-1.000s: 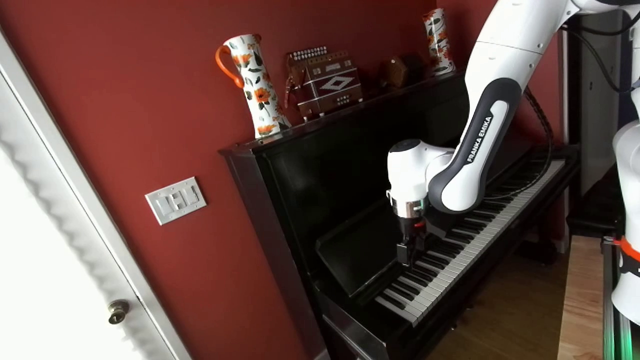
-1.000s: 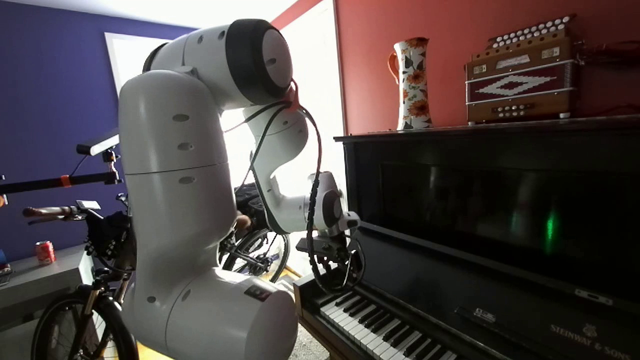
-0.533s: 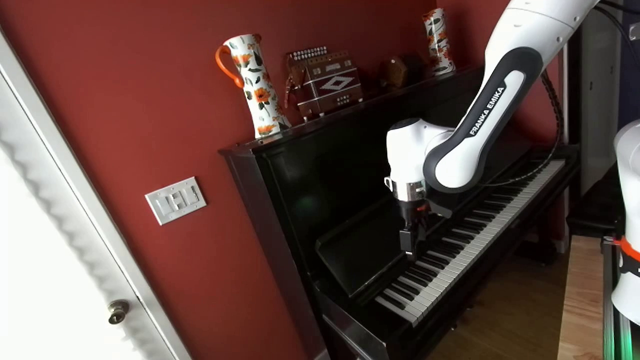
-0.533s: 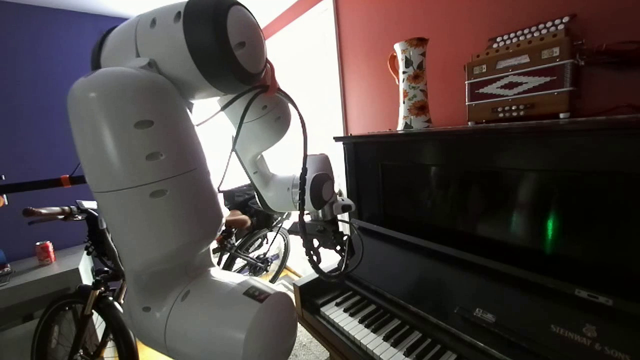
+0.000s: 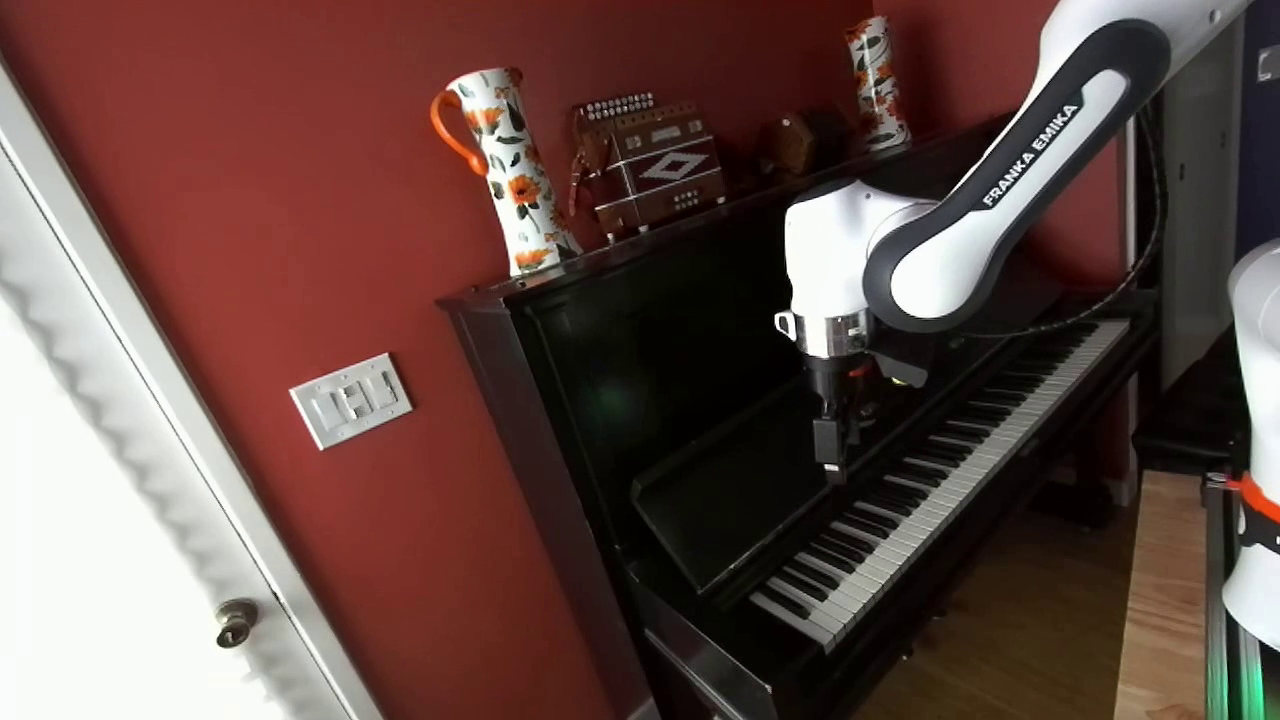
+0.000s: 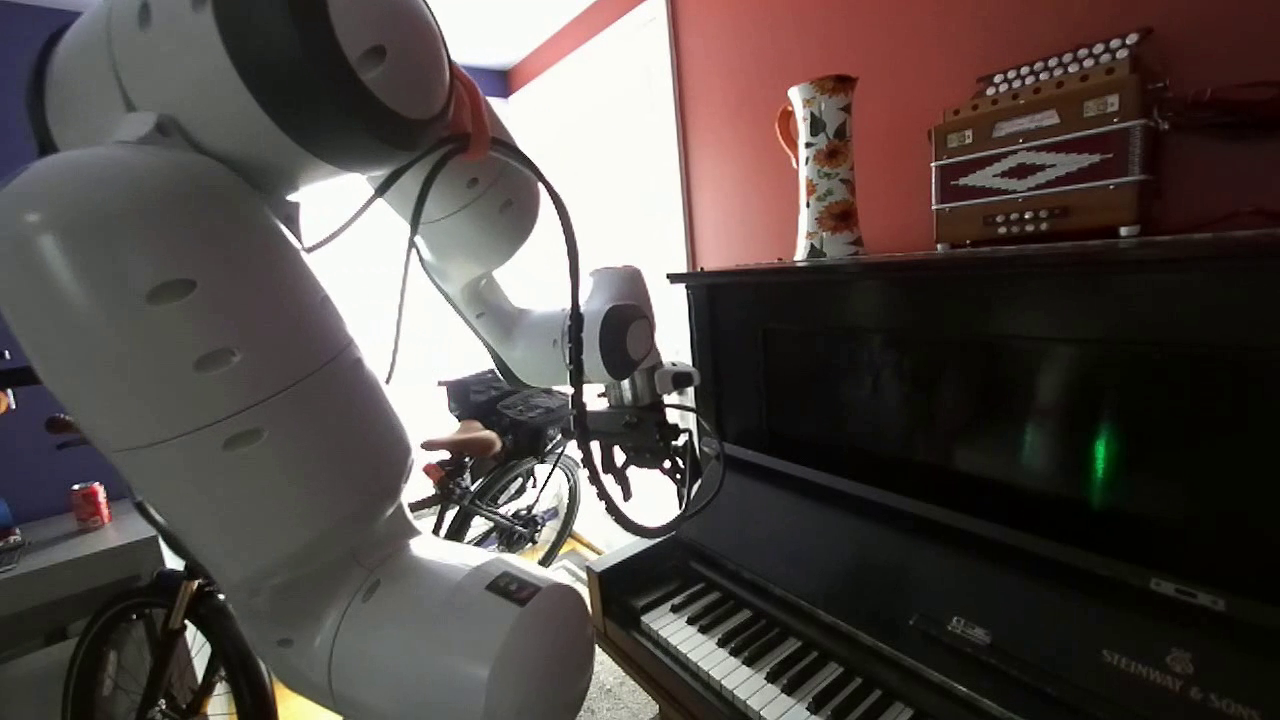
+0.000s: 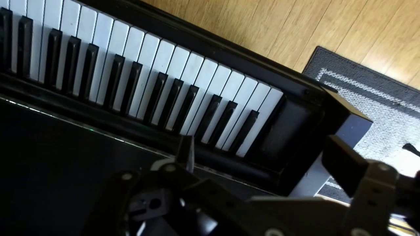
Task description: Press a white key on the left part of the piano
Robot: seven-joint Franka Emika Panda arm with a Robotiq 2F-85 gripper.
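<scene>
Robotiq tool, jaws wide apart, above the Steinway upright piano near the left edge of its keyboard; floral pitcher near the upper left corner.

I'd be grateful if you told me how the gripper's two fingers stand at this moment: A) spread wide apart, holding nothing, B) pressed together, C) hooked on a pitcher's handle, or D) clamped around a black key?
A, since the wrist view shows the gripper with its fingers far apart, a broad gap between them and no object gripped.
</scene>
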